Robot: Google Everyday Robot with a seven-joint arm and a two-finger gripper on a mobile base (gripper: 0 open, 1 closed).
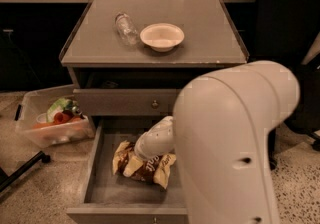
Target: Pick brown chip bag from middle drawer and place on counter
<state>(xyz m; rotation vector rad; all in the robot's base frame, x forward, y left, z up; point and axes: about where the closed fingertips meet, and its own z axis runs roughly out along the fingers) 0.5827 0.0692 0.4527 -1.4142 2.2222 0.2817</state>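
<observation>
The brown chip bag (156,168), dark brown and crinkly with cream ends, lies on the floor of the open middle drawer (111,190), toward its back centre. My gripper (145,157) is down in the drawer right on top of the bag, hidden under the white wrist. My bulky white arm (235,143) fills the right foreground and covers the drawer's right half. The grey counter (205,28) is above.
A white bowl (161,36) and a clear plastic bottle lying on its side (126,28) sit on the counter's middle left. The upper drawer front with a knob (155,103) is closed. A plastic bin of items (52,120) stands on the floor at left. A dark chair (290,23) is at right.
</observation>
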